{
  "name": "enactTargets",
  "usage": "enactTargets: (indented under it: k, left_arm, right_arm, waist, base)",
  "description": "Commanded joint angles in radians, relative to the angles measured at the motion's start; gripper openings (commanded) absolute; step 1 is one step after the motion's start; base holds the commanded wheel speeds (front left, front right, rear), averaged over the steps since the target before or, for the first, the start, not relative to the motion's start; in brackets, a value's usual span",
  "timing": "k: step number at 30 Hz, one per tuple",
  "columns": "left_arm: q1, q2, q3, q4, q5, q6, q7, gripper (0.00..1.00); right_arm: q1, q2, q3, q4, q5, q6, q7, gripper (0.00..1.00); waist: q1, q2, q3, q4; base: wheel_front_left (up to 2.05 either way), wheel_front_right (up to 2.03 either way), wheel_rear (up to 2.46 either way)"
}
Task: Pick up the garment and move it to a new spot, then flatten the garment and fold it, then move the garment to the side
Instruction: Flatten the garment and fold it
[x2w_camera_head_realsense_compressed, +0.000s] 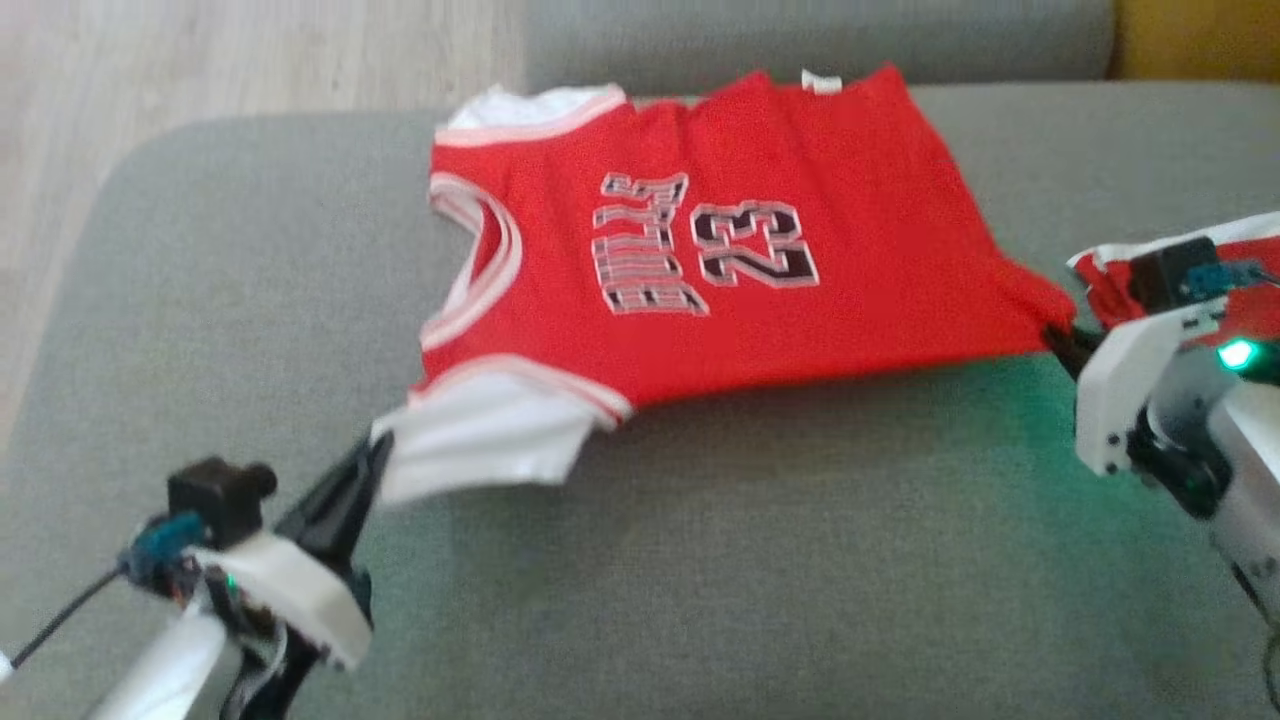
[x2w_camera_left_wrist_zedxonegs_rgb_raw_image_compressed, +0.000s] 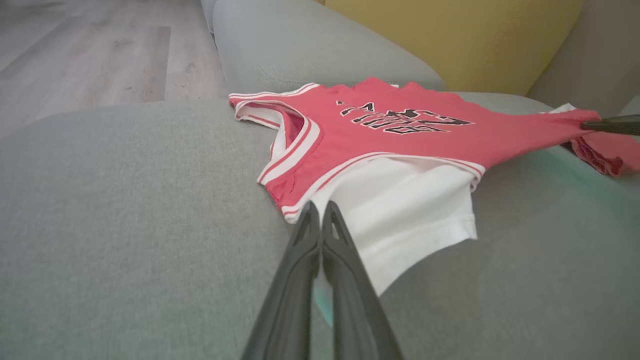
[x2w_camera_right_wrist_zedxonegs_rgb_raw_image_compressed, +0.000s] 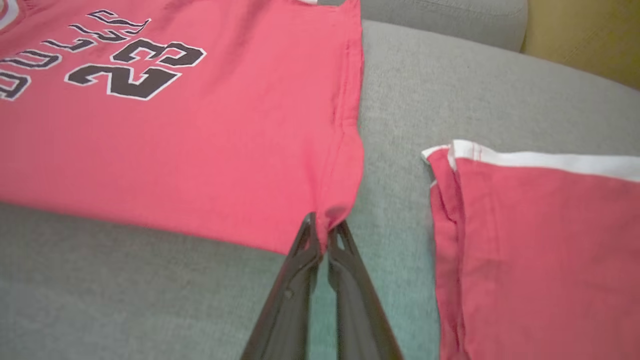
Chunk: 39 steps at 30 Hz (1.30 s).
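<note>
From the head, the red number-23 jersey with white sleeves (x2w_camera_head_realsense_compressed: 700, 260) lay on the grey fabric sofa cushion (x2w_camera_head_realsense_compressed: 700, 560), stretched between left hand (x2w_camera_head_realsense_compressed: 378, 450) and right hand (x2w_camera_head_realsense_compressed: 1058, 340).

Left wrist: the left hand (x2w_camera_left_wrist_zedxonegs_rgb_raw_image_compressed: 320, 207) was pinched shut on the white sleeve just ahead.

Right wrist: the right hand (x2w_camera_right_wrist_zedxonegs_rgb_raw_image_compressed: 326, 222) was clamped on the hem corner.

An even, low outward pull looked the best way to flatten it.

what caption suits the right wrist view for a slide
Right gripper pinching the hem corner of a red number 23 jersey on a grey sofa, a second red garment alongside
</note>
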Motion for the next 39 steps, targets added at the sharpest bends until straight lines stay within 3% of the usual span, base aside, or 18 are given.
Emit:
enactTargets:
  k: [1, 6, 10, 17, 25, 33, 39]
  left_arm:
    - [-0.01, 0.064, 0.041, -0.05, -0.016, 0.005, 0.024, 0.0]
    - [0.108, 0.128, 0.022, -0.193, -0.063, 0.03, 0.152, 0.0]
    - [0.166, 0.161, 0.037, -0.319, -0.087, 0.077, 0.196, 0.0]
    - [0.148, 0.156, 0.055, -0.401, -0.088, 0.12, 0.207, 0.0]
    - [0.019, 0.139, 0.057, -0.361, -0.075, 0.108, 0.235, 0.0]
    - [-0.189, 0.112, 0.007, -0.197, -0.05, 0.063, 0.341, 0.0]
    - [-0.283, 0.089, -0.034, -0.095, -0.018, 0.04, 0.36, 0.0]
  right_arm:
    - [0.008, -0.056, 0.015, -0.049, 0.036, -0.001, 0.022, 0.0]
    - [0.087, -0.141, 0.061, -0.185, 0.151, -0.001, 0.126, 0.0]
    - [0.145, -0.196, 0.067, -0.279, 0.219, -0.001, 0.176, 0.0]
    - [0.174, -0.209, 0.023, -0.34, 0.234, -0.001, 0.173, 0.0]
    - [0.122, -0.183, -0.033, -0.352, 0.194, -0.001, 0.178, 0.0]
    - [0.007, -0.115, -0.067, -0.283, 0.129, -0.001, 0.199, 0.0]
    - [-0.05, -0.073, -0.055, -0.227, 0.094, -0.001, 0.205, 0.0]
  waist:
    - [0.0003, 0.0, -0.04, -0.001]
    - [0.0003, 0.0, -0.088, -0.005]
    - [0.0003, 0.0, -0.101, -0.004]
    - [0.0003, 0.0, -0.079, 0.0]
    - [0.0003, 0.0, -0.006, 0.005]
    - [0.0003, 0.0, 0.072, 0.005]
    - [0.0003, 0.0, 0.105, 0.003]
  base:
    - [0.0, 0.0, 0.0]
    - [0.0, 0.0, 0.0]
    - [0.0, 0.0, 0.0]
    - [0.0, 0.0, 0.0]
    - [0.0, 0.0, 0.0]
    - [0.0, 0.0, 0.0]
    - [0.0, 0.0, 0.0]
